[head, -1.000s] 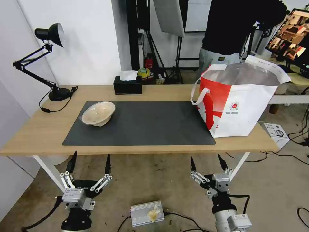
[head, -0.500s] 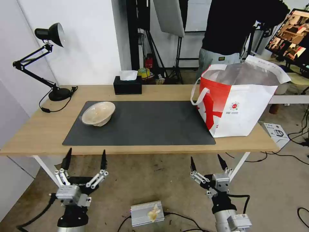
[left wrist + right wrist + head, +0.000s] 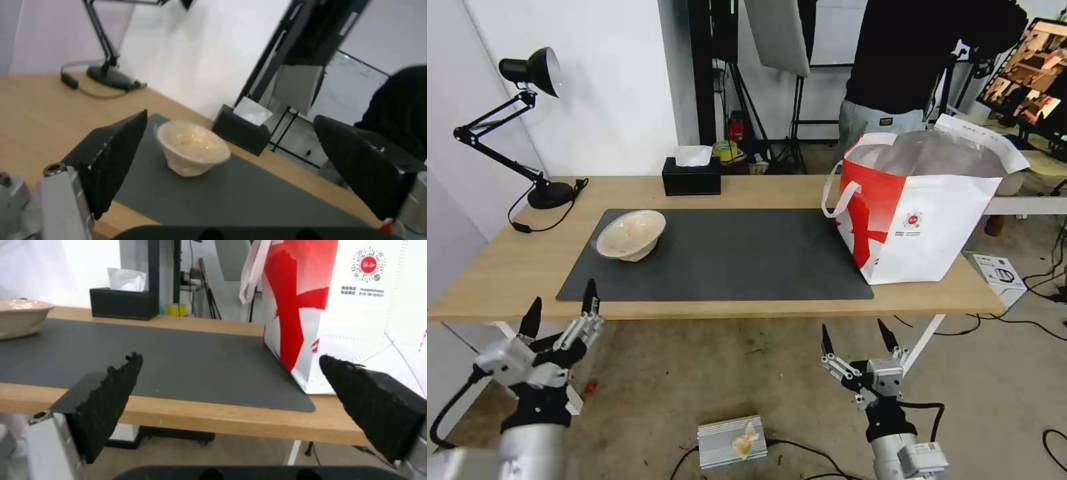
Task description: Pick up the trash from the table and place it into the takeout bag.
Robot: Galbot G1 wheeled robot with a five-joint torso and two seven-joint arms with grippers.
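The room was a studio with a white wall, black stands behind, and a bare concrete floor. In the head view the table (image 3: 740,193) stood across the middle, its light-wood top carrying a dark grey mat (image 3: 727,257). Taking the mat as landmark: the shallow beige bowl (image 3: 630,234) sat on the mat's far left corner, tilted slightly; the takeout bag (image 3: 924,207) stood upright at the mat's right end, its base overlapping the mat's right edge and its foil-lined mouth open upward. Beyond the mat's far edge stood a black tissue box (image 3: 692,176), and off the mat's far left corner a black desk lamp (image 3: 534,120). The left gripper (image 3: 560,312) was raised at the table's front edge, just below the mat's near left corner, fingers spread apart and holding nothing. The right gripper (image 3: 854,337) hung lower, in front of the table and below the mat's near right part, fingers likewise spread and empty. A silver box (image 3: 732,440) lay on the floor between the arms.

In the left wrist view, the bowl (image 3: 192,151) showed between the two parted black fingers (image 3: 113,163), resting on the mat's corner (image 3: 231,200), with the tissue box (image 3: 242,128) behind it and the lamp base (image 3: 109,76) further off.

In the right wrist view, the parted fingers (image 3: 106,403) framed the mat (image 3: 169,363); the bag (image 3: 356,313) stood at the mat's far end from the bowl (image 3: 20,316), and the tissue box (image 3: 124,300) sat behind the mat.
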